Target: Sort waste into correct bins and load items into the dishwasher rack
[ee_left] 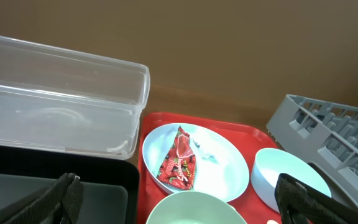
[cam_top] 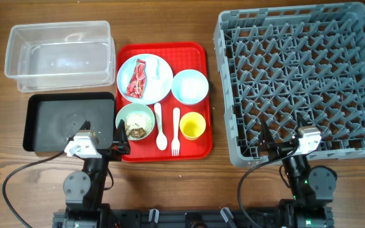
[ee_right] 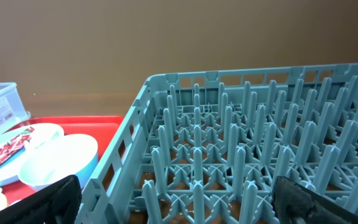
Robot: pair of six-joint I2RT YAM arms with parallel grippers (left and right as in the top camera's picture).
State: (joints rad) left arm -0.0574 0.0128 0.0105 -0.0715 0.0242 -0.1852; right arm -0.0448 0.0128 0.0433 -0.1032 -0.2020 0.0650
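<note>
Left hand (ee_left: 179,190), right hand (ee_right: 176,186) gaping empty, crinkled wrapper (ee_left: 179,163) on glossy round plate (ee_left: 224,169)

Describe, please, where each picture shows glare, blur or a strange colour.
Overhead: sharp and evenly lit, with soft pale sheen on the clear tub and the black tray. Left wrist: the left gripper's fingers in the lower corners are dark and blurred; the tub shows faint reflections. Right wrist: the right gripper's fingers are blurred too, and the rack looks bluish-green, though grey from overhead.
</note>
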